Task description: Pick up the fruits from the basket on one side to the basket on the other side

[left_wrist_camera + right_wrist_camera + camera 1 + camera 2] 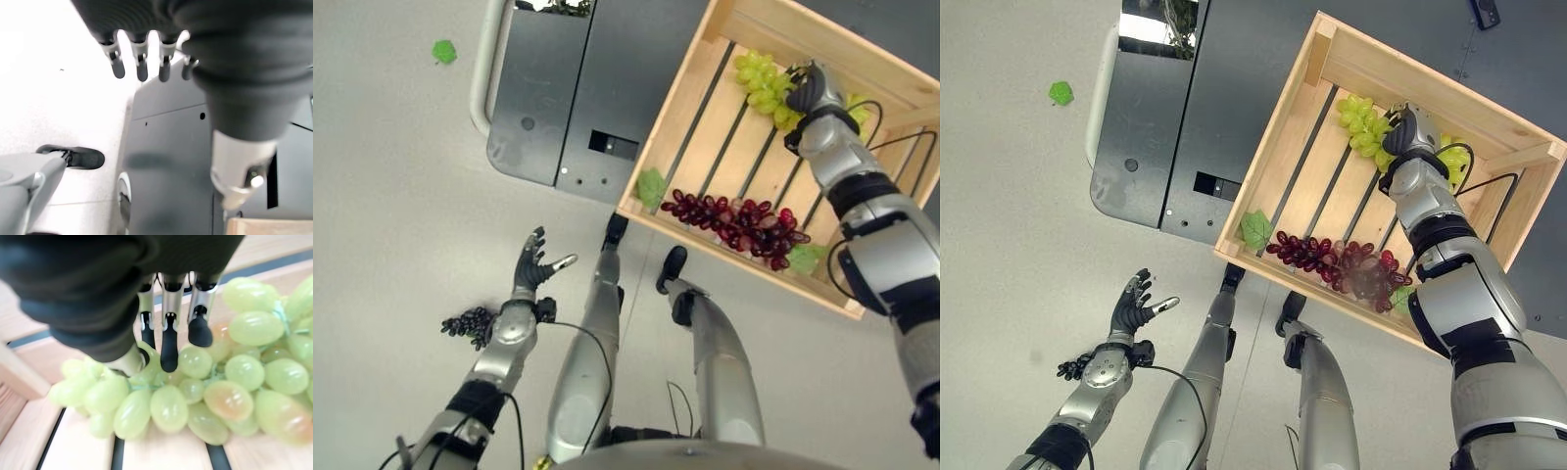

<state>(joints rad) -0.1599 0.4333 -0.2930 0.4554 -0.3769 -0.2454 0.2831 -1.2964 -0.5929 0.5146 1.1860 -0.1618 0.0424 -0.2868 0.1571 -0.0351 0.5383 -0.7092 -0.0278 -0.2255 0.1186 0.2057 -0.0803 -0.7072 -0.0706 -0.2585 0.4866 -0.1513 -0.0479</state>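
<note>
— Grapes first, going from the left: what lies out there?

— A small bunch of dark purple grapes (pixel 470 323) sits on the pale grey floor (pixel 382 196), just beside the left arm's wrist. A green leaf (pixel 444 51) lies on the floor well apart from it, farther out.

— And the left hand?

— The left hand (pixel 530 264) hangs above the floor beyond that bunch, fingers straight and spread, thumb out to the side, holding nothing.

— Next along?

— A dark grey metal base plate (pixel 578 88) with a pale rounded bar on its edge, then the shallow slatted wooden crate (pixel 690 73). A long bunch of red grapes (pixel 736 223) lies along the crate's near side, with a green leaf (pixel 651 186) at its left end.

— The right hand?

— The right hand (pixel 168 340) is down on the bunch of pale green grapes (pixel 195 396) at the crate's far side. Its dark fingertips (pixel 199 333) reach in among the top berries, lying close together; whether they grip the bunch I cannot tell.
</note>
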